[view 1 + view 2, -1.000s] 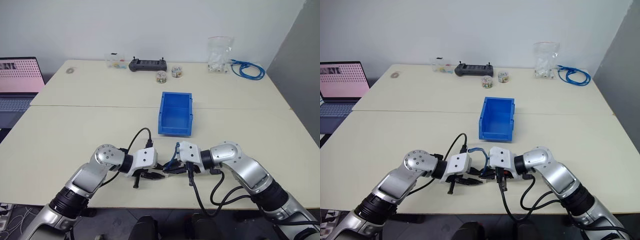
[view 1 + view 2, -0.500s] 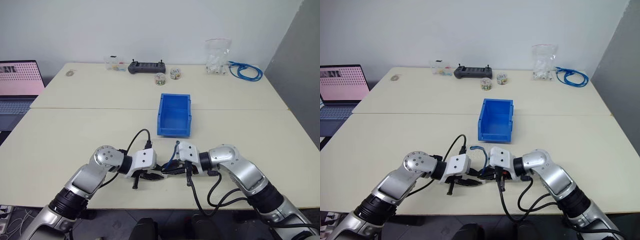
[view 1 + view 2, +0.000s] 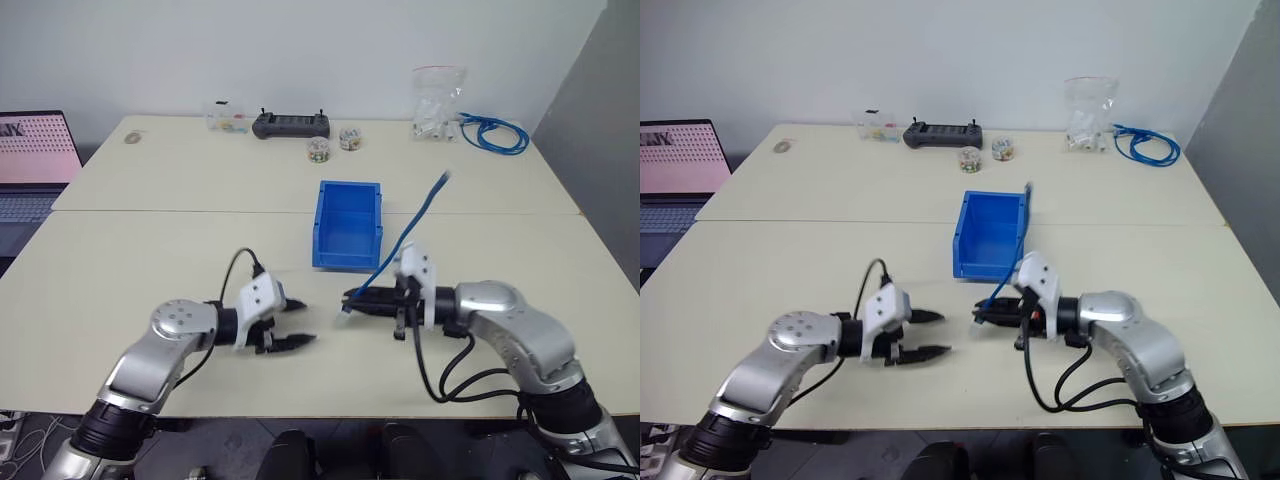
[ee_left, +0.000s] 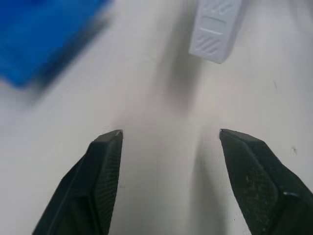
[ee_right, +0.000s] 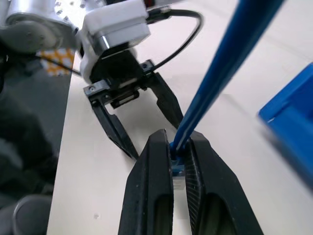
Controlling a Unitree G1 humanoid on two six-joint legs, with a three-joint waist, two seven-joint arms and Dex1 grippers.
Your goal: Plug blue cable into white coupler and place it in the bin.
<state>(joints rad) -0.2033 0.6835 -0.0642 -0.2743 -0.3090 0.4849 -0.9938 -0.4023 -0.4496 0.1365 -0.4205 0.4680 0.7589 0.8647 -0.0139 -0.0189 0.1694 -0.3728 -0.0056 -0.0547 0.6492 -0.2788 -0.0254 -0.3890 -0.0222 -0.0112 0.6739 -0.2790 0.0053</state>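
1. While the right tool (image 5: 178, 161) is clamped on the blue cable (image 3: 405, 238) close to its lower end, the cable rises slanting from the fingers toward the far edge of the tabletop (image 3: 150, 250), and its free end stands in the air above the right wall of the bin (image 3: 347, 225).
2. The white coupler (image 4: 215, 29) sits at the cable's lower end, just past the right tool's fingertips and above the tabletop; in the right wrist view the fingers hide most of it.
3. The left tool (image 3: 290, 322) has its two black fingers (image 4: 105, 161) spread wide with nothing between them, and it points toward the right tool across a short gap near the tabletop's near edge.
4. The bin stands on the tabletop near its middle, just beyond the two tools, with its low lip facing the near edge.
5. Along the far edge lie a black controller (image 3: 292, 124), two small jars (image 3: 320, 150) and a small clear box (image 3: 226, 120).
6. Toward the far right corner are a clear plastic bag (image 3: 437, 104) and a coiled blue cable bundle (image 3: 495, 133).
7. A laptop (image 3: 35, 160) sits beyond the tabletop's left edge.
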